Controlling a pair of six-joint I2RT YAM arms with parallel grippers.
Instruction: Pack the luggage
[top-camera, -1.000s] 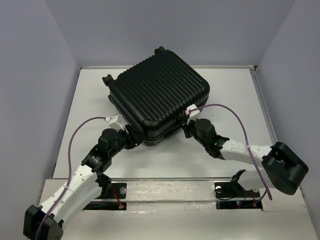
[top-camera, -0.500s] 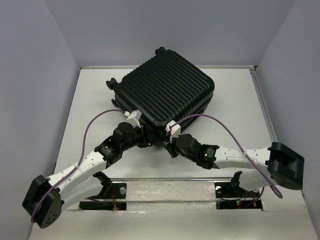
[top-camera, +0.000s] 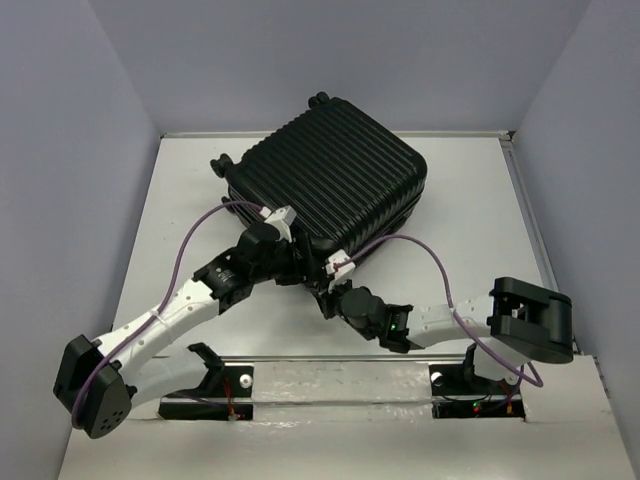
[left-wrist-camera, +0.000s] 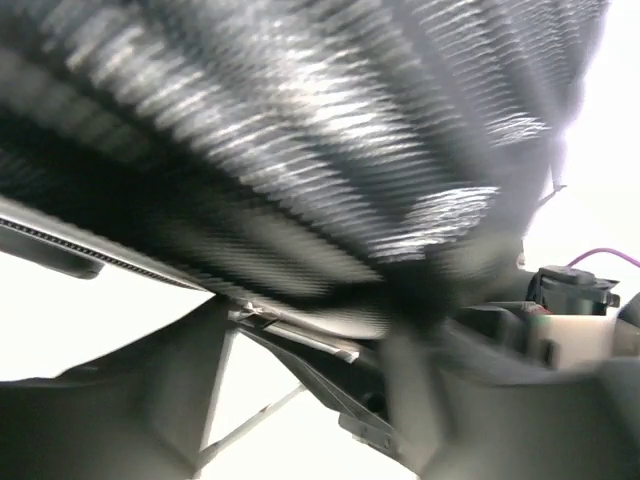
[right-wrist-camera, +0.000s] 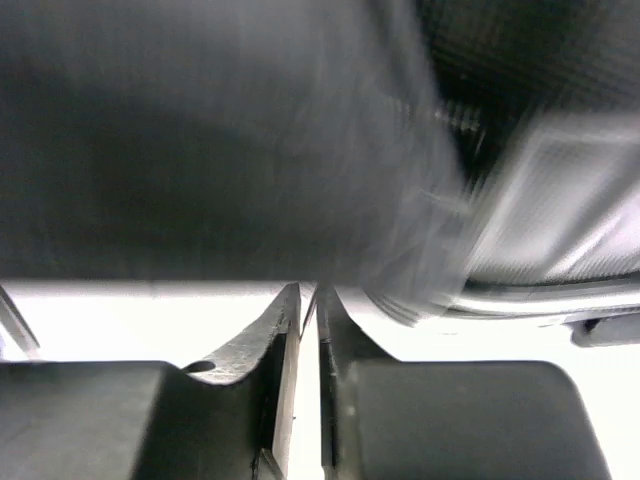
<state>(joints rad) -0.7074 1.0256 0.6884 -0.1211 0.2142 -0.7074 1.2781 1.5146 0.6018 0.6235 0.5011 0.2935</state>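
So the white table (top-camera: 470, 220) has the luggage (top-camera: 325, 180) lying ribbed side up on its far middle, turned at an angle, with the near corner right over both of my grippers. My left gripper (top-camera: 296, 268) sits tucked against that corner from the left with its jaws looking spread apart, though my wrist view there is badly smeared. My right gripper (right-wrist-camera: 308, 310) sits just beside it, low by the same corner, jaws pressed together.

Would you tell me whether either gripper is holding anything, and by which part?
The right gripper is shut on nothing, close by the luggage. Whether the left gripper grips the luggage's near edge cannot be told, because its view is blurred.
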